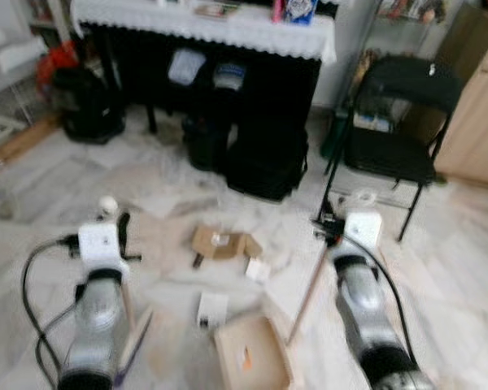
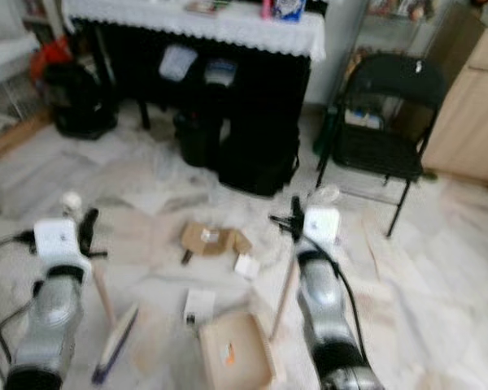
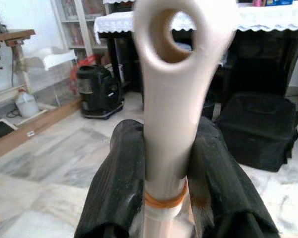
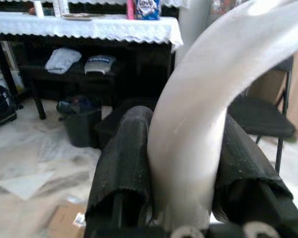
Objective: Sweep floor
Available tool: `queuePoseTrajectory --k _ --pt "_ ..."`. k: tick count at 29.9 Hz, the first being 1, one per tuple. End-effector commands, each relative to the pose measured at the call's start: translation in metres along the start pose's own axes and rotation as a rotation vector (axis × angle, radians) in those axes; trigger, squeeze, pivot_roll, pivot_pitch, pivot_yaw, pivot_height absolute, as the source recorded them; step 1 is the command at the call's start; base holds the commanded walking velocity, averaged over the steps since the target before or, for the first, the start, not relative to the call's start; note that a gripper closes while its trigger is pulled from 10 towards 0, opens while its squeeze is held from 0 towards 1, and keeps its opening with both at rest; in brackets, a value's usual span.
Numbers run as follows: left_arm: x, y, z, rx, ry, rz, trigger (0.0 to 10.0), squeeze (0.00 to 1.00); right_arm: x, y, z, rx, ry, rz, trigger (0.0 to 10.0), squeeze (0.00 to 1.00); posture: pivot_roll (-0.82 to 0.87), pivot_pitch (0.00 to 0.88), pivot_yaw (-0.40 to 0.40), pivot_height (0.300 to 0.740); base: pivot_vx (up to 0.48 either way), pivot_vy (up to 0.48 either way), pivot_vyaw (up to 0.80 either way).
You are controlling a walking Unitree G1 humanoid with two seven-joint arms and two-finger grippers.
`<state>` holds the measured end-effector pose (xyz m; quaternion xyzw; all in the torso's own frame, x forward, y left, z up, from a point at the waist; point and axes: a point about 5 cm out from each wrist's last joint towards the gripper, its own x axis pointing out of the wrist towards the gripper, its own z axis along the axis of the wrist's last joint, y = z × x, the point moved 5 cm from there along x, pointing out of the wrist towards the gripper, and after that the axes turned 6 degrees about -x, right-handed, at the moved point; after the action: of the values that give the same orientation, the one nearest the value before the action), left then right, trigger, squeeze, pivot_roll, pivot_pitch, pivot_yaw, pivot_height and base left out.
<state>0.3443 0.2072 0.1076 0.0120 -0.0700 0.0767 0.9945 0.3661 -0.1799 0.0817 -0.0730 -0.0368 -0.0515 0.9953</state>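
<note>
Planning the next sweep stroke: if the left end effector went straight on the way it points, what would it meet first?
Likely bare floor first, then the black appliance by the table; depth is unclear. The left end effector is shut on the broom handle.

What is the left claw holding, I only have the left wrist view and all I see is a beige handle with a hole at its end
Observer: A broom handle; the left claw is shut on it, and the brush head rests on the floor by the left arm.
Operator: And the right claw?
Observer: The right claw is shut on a pale dustpan handle; the dustpan sits on the floor between the arms.
Operator: What is there to sweep?
Observer: A flattened cardboard piece and small white scraps lie on the marble floor, just beyond the dustpan.
</note>
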Motion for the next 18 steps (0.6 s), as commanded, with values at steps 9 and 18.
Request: queuePoseTrajectory --k 9,18 --pt "0.0052 0.0036 0.0138 0.000 -0.053 0.005 10.0 0.00 0.0083 0.0068 0.0196 0.009 -0.069 0.015 10.0 0.00 0.12 0.000 -0.055 0.740 0.328 0.000 0.00" --pt "0.0054 0.0020 0.0134 -0.002 -0.053 0.000 10.0 0.00 0.0078 0.0058 0.0199 0.006 -0.074 0.014 10.0 0.00 0.11 0.000 -0.056 0.740 0.327 0.000 0.00"
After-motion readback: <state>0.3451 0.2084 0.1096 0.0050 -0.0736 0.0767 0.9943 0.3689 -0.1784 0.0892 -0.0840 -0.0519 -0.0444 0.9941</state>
